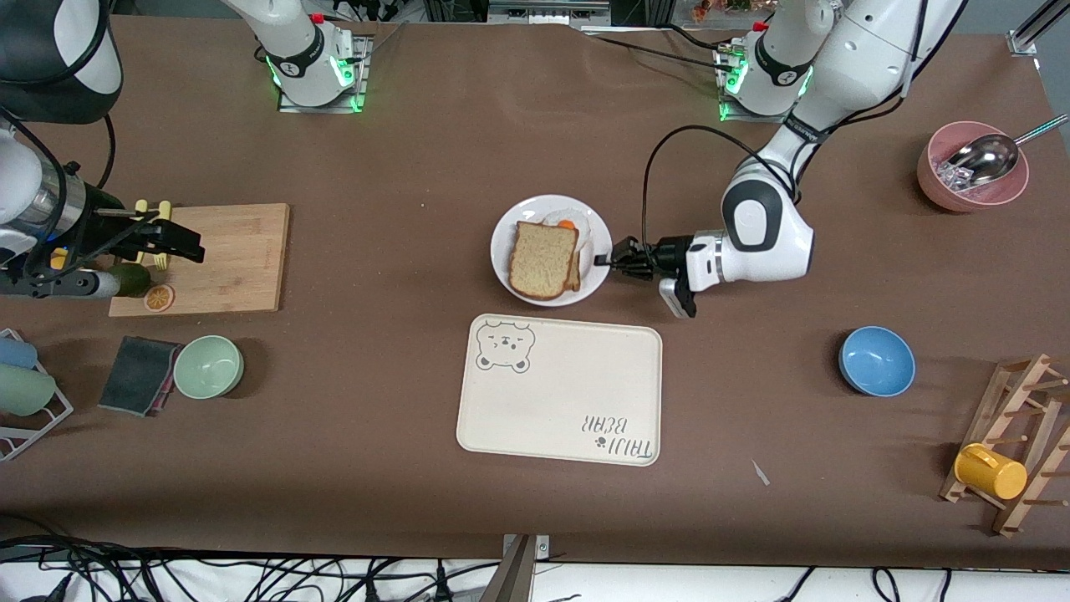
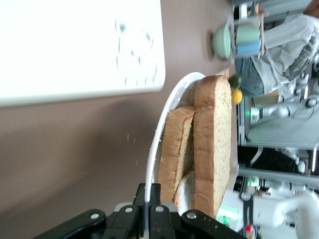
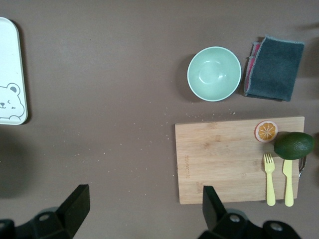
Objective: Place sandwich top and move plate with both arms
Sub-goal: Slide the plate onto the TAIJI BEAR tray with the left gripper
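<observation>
Broadly, the brown worktop [image 1: 401,150] carries everything, with both arms' bases along its edge farthest from the front camera. Next in size is the beige tray [image 1: 558,401] with a bear drawing, lying just nearer the front camera than the plate [image 1: 506,267]. A wooden cutting board [image 1: 234,251] sits toward the right arm's end, bearing an avocado [image 3: 294,145], an orange slice [image 3: 265,131] and a yellow fork and knife.

The round white plate is held up above mid-worktop. On it the sandwich top [image 1: 542,259] lies flat over a second bread slice, with a fried egg [image 1: 573,222] peeking out at the side farther from the front camera.

The left end effector [image 1: 603,259] is at the plate's edge toward the left arm's end, its fingers [image 2: 154,209] clamped shut on the rim. The right end effector [image 3: 144,204] waits over the cutting board, jaws spread wide, holding nothing.

A green bowl [image 1: 208,366] and a grey cloth [image 1: 138,374] lie nearer the front camera than the board; a blue bowl [image 1: 876,360] sits toward the left arm's end.
</observation>
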### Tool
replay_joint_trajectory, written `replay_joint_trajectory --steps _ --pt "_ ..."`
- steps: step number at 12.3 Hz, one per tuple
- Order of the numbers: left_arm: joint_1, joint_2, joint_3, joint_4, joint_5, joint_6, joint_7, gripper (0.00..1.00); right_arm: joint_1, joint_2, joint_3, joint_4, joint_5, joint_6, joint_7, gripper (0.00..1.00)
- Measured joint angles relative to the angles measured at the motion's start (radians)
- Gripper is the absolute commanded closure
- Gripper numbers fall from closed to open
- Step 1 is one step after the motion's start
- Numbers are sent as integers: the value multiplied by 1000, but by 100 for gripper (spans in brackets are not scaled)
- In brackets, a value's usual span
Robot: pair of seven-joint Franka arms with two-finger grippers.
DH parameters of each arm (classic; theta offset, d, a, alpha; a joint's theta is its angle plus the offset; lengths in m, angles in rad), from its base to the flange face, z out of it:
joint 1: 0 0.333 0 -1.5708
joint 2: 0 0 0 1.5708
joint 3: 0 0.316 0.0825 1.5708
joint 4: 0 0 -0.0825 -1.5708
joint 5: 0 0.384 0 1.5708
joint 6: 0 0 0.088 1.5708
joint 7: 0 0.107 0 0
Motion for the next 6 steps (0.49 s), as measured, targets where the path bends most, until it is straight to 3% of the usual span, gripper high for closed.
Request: replay_joint_trajectory --steps 6 --pt "-3 185 67 309 29 -1 -113 100 0 0 0 -1 0 3 0 0"
